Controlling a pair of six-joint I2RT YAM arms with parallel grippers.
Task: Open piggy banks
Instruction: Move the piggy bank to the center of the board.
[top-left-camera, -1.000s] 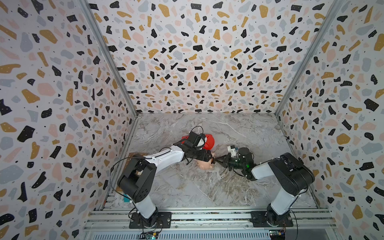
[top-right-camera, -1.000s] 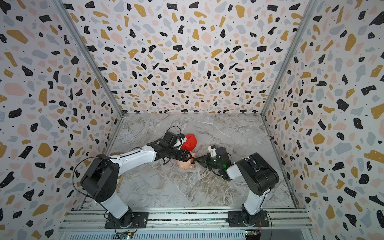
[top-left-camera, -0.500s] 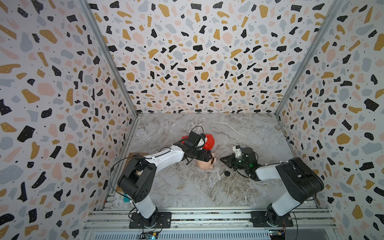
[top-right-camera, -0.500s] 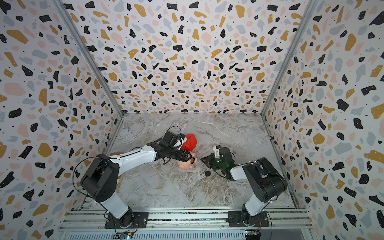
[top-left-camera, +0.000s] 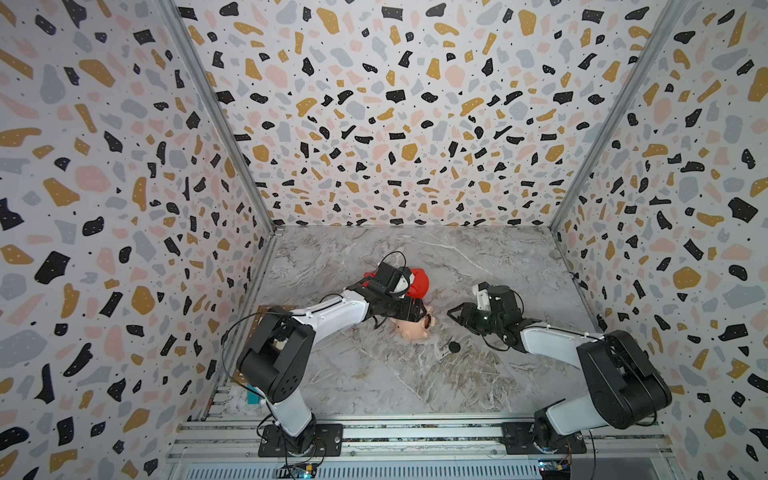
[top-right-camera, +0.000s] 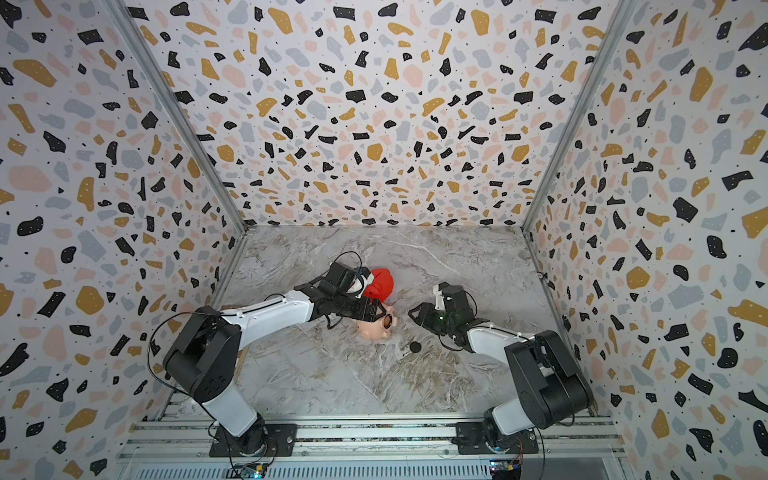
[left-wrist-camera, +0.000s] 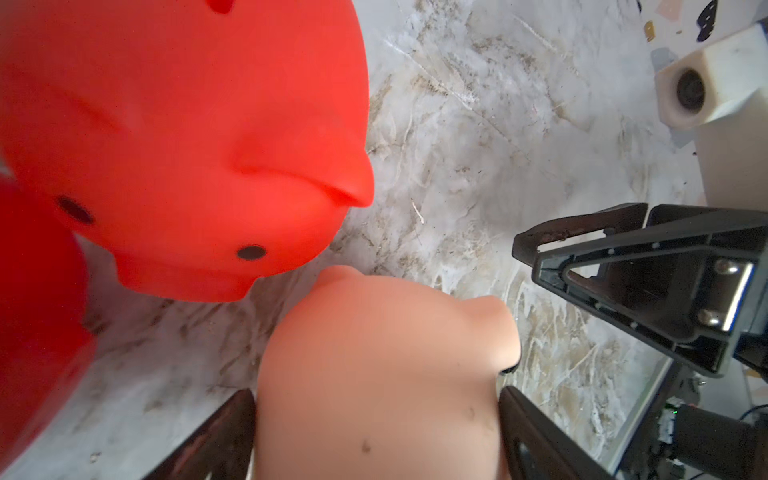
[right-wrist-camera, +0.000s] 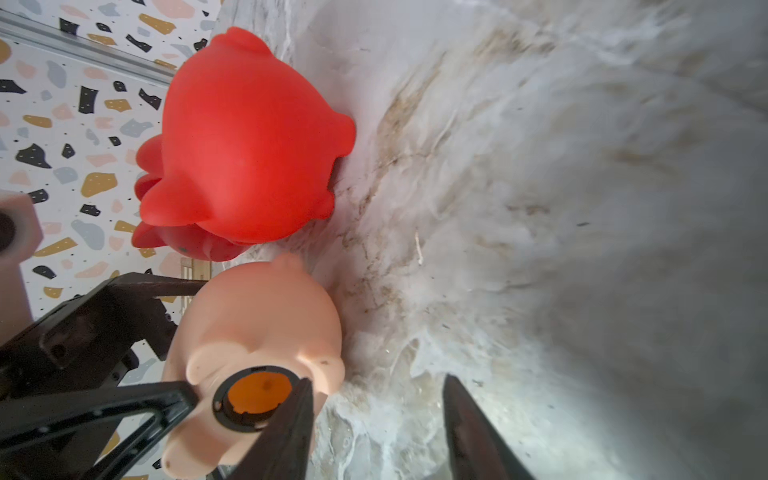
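The right gripper now sits back to the right of the peach pig, off its belly with jaws spread, and the black plug lies loose on the table just nearer, so the left gripper, clamping that pig mid-table beside the red pigs, should release gently without rolling it.

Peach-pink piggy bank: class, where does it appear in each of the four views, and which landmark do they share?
In a top view: peach-pink piggy bank mid-floor.
In a top view: peach-pink piggy bank mid-floor.
Left wrist: peach-pink piggy bank lower middle.
Right wrist: peach-pink piggy bank lower left.
Landmark: red piggy bank beside it.
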